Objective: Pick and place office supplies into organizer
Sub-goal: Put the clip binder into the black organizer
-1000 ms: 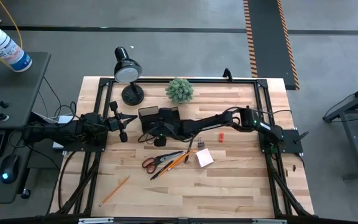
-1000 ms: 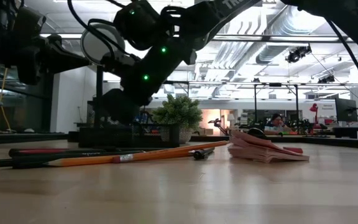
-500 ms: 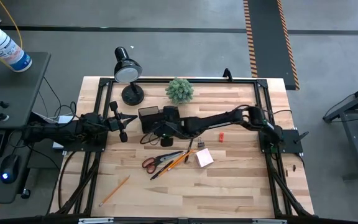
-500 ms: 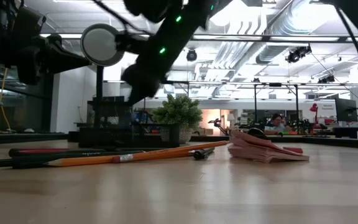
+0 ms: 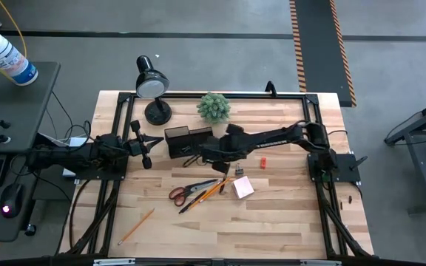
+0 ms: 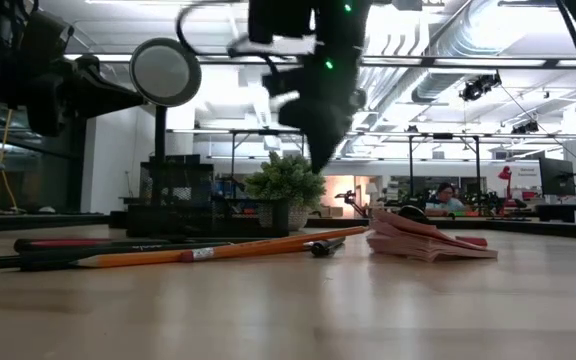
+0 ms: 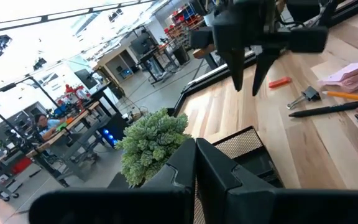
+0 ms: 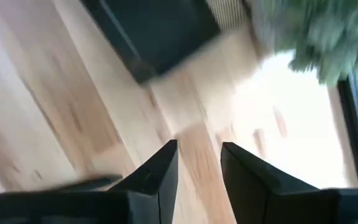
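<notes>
The right gripper (image 5: 207, 154) hung above the table just beside the organizer (image 5: 187, 140), its fingers (image 8: 160, 171) parted with nothing between them. The left gripper (image 5: 145, 153) waited shut at the table's left edge. Scissors (image 5: 186, 192), pencils (image 5: 211, 191), a pen (image 5: 198, 199) and the notepad (image 5: 242, 186) lay on the table (image 5: 287, 214) in front of the organizer.

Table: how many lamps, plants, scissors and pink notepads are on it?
Lamp: 1
Plant: 1
Scissors: 1
Pink notepad: 1
Total: 4
</notes>
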